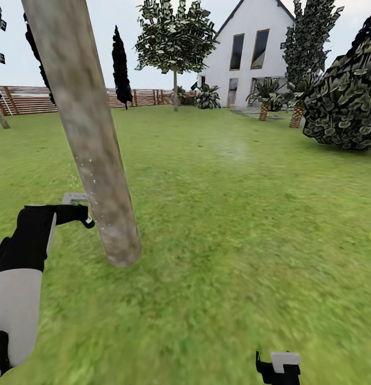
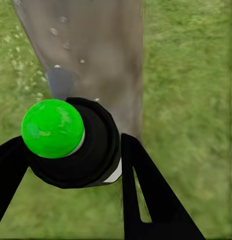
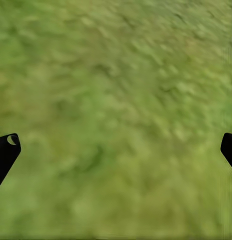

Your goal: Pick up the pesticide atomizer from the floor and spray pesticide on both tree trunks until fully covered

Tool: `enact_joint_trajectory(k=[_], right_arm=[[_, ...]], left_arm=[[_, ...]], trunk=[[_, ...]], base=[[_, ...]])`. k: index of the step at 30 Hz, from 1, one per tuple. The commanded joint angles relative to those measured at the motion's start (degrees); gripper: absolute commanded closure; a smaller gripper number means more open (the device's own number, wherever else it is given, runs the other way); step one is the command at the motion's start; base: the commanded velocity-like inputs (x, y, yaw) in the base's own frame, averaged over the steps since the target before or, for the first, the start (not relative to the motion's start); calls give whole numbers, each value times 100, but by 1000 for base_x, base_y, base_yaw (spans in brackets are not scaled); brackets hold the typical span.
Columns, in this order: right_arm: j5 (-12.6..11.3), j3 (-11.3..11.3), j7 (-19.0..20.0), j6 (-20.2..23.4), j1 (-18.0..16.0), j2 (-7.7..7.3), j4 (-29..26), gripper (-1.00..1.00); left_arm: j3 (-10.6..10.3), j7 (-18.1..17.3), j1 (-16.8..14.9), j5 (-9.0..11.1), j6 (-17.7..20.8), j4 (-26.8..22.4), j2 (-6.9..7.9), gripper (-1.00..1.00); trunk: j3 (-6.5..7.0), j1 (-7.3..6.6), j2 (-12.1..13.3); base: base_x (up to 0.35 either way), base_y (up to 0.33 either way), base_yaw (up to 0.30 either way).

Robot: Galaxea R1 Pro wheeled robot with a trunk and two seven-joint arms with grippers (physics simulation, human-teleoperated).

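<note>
The pesticide atomizer (image 2: 75, 145) is gripped in the left end effector (image 2: 70, 160), just beside the droplet-speckled tree trunk (image 1: 94, 144) ahead. The right end effector (image 3: 116, 150) is spread wide over grass (image 3: 116, 75).

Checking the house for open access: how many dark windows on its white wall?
4: two tall upper windows, two lower ones on the house. Foliage may hide more.
</note>
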Motion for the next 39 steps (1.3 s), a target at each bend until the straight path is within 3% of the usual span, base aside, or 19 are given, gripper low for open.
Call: enact_joint_trajectory(k=[1,8,12,13,14,16,19,22,24,26,29,33,35,36,38,39], right_arm=[[0,0,0,0,0,0,0,-100],[0,0,0,0,0,0,0,-100],[0,0,0,0,0,0,0,-100],[0,0,0,0,0,0,0,-100],[0,0,0,0,0,1,0,-100],[0,0,0,0,0,0,0,-100],[0,0,5,0,0,2,0,-100],[0,0,7,0,0,0,0,-100],[0,0,5,0,0,0,0,-100],[0,0,11,0,0,0,0,-100],[2,0,13,0,0,0,5,-100],[8,8,17,0,0,2,9,-100],[8,8,18,0,0,6,9,-100],[8,8,18,0,0,6,9,-100],[5,9,18,0,0,8,8,-100],[4,9,18,0,0,7,7,-100]], left_arm=[[0,-7,1,2,-1,-1,1,100],[6,6,2,-44,0,-1,6,100],[37,32,2,-291,-1,39,7,100],[55,37,2,-388,-6,64,24,100],[92,67,2,-615,-10,85,70,100],[183,78,2,-746,-11,100,147,100],[173,82,31,-760,-17,151,91,100],[168,86,44,-769,-20,205,-167,100],[170,90,45,-771,-20,213,-201,100],[207,93,46,-782,-20,271,-132,100],[219,291,55,-782,-20,340,234,100],[171,331,210,-763,-28,350,140,100],[168,337,220,-790,-29,350,-85,100],[165,344,221,-788,-29,350,-109,100],[206,413,221,-784,-24,383,-56,100],[223,462,222,-786,-23,456,58,100]], trunk=[[0,0,0],[0,0,0],[0,0,0],[0,0,0],[0,0,0],[0,0,0],[0,0,0],[0,0,0],[0,0,0],[0,0,0],[0,0,0],[0,0,0],[0,0,0],[0,0,0],[0,0,0],[0,0,0]], base=[[0,-252,0],[0,-268,0],[0,-271,151],[0,-271,260],[0,-271,272],[0,-271,275],[0,-271,98],[2,-271,10],[44,-271,2],[83,-271,0],[97,-271,0],[100,-271,73],[100,-271,256],[103,-271,272],[113,-271,276],[117,-271,275]])
